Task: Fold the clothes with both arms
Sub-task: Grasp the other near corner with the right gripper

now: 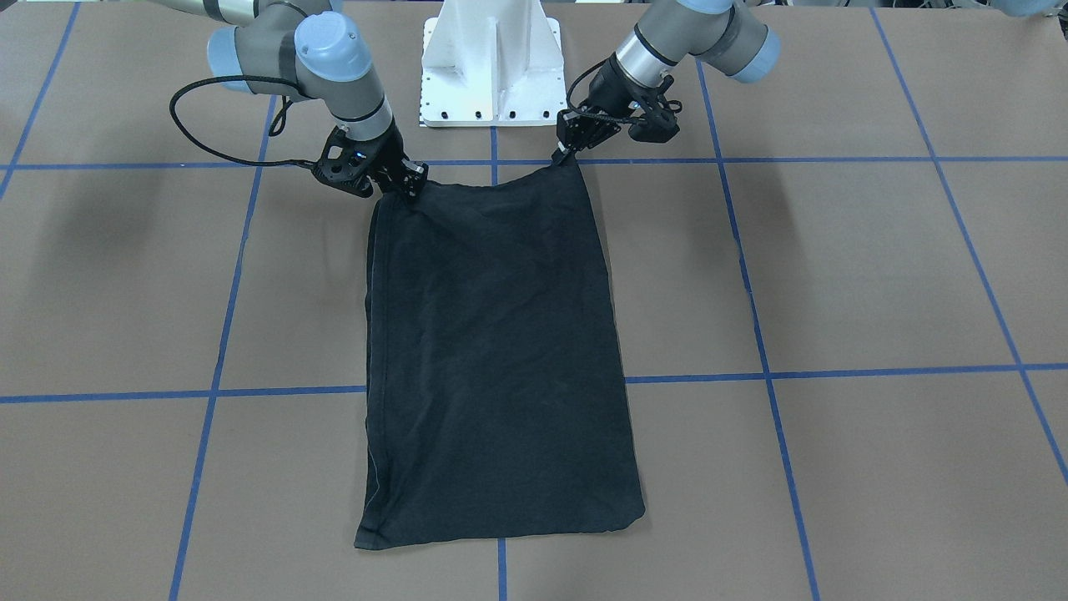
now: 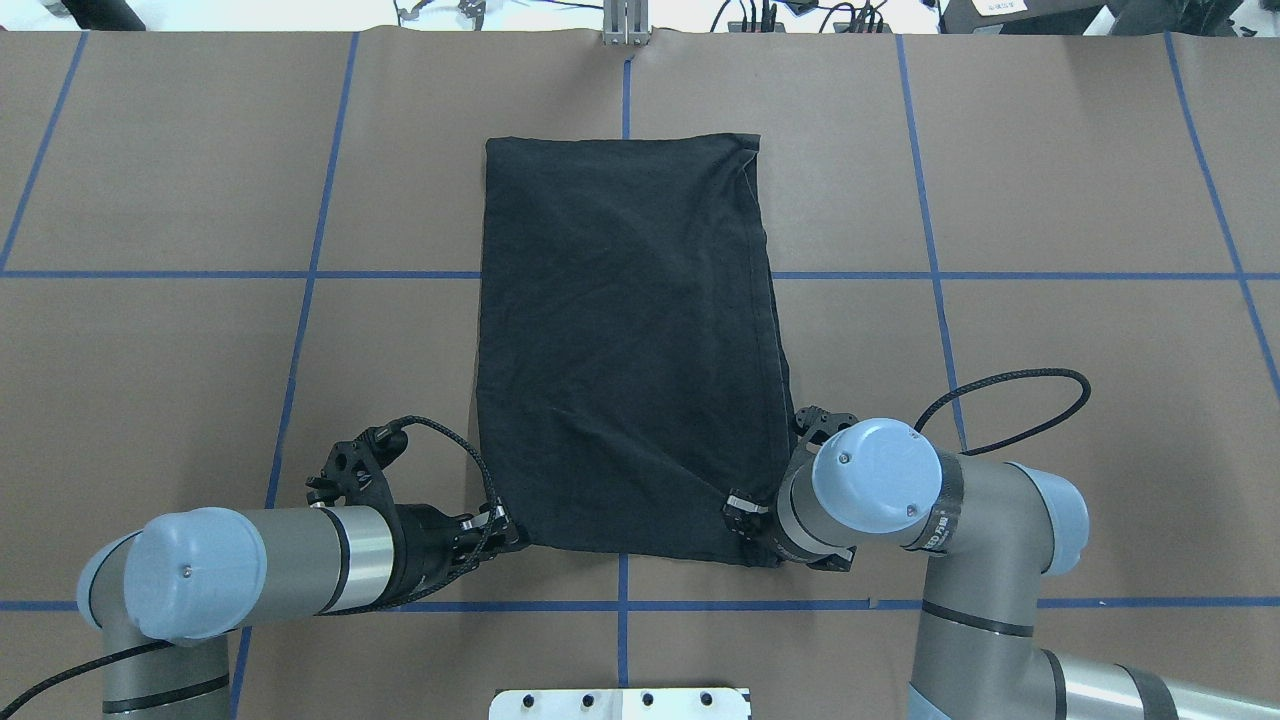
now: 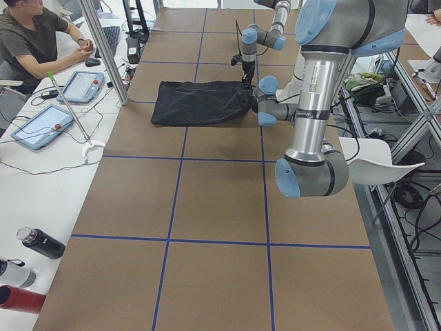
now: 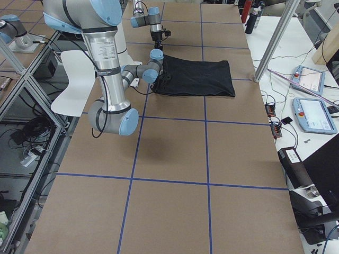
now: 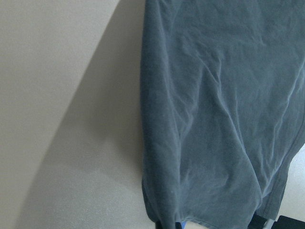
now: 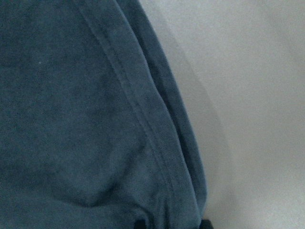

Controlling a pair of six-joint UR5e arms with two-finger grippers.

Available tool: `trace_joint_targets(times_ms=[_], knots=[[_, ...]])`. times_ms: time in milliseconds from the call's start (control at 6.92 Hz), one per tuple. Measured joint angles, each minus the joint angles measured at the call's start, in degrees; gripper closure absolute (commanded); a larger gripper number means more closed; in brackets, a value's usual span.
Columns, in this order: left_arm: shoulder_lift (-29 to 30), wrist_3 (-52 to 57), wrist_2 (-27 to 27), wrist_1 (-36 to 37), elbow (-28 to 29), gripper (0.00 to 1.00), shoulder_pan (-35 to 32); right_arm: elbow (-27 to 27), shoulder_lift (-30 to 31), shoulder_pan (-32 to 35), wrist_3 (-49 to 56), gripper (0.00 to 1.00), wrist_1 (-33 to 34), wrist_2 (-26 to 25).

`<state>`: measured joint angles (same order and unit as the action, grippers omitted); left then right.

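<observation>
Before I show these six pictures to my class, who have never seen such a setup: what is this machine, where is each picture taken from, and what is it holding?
It is a robot: a jointed left arm and right arm on a white base, each ending in a two-finger gripper. Two pictures look down on the brown table, one from behind the robot, one facing it. Two look along it from its ends. Two come from cameras on the wrists. A black T-shirt, folded into a long rectangle, lies on the table. The left gripper and right gripper each pinch a corner of the edge nearest the robot.
</observation>
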<state>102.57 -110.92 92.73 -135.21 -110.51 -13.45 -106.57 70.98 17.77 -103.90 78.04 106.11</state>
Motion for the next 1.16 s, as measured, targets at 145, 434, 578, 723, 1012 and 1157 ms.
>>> trace_joint_targets(times_ms=[145,434,578,723,1012,1157], knots=[[0.0,0.0,0.0,0.0,0.0,1.00,0.0,0.0,0.0,0.0,0.0,1.00,0.0,0.2],[0.0,0.0,0.0,0.0,-0.1,1.00,0.0,-0.1,-0.2,0.0,-0.1,1.00,-0.1,0.2],[0.0,0.0,0.0,0.0,-0.1,1.00,0.0,-0.3,-0.4,0.1,-0.3,1.00,-0.1,0.1],[0.0,0.0,0.0,0.0,-0.1,1.00,0.0,-0.5,-0.8,0.4,-0.7,1.00,-0.1,0.0],[0.0,0.0,0.0,0.0,-0.7,1.00,-0.1,-0.6,-1.3,1.5,-2.0,1.00,-0.1,0.3],[-0.3,0.0,0.1,0.0,-1.7,1.00,-0.3,-1.0,-1.1,1.8,-2.2,1.00,-0.1,1.3]])
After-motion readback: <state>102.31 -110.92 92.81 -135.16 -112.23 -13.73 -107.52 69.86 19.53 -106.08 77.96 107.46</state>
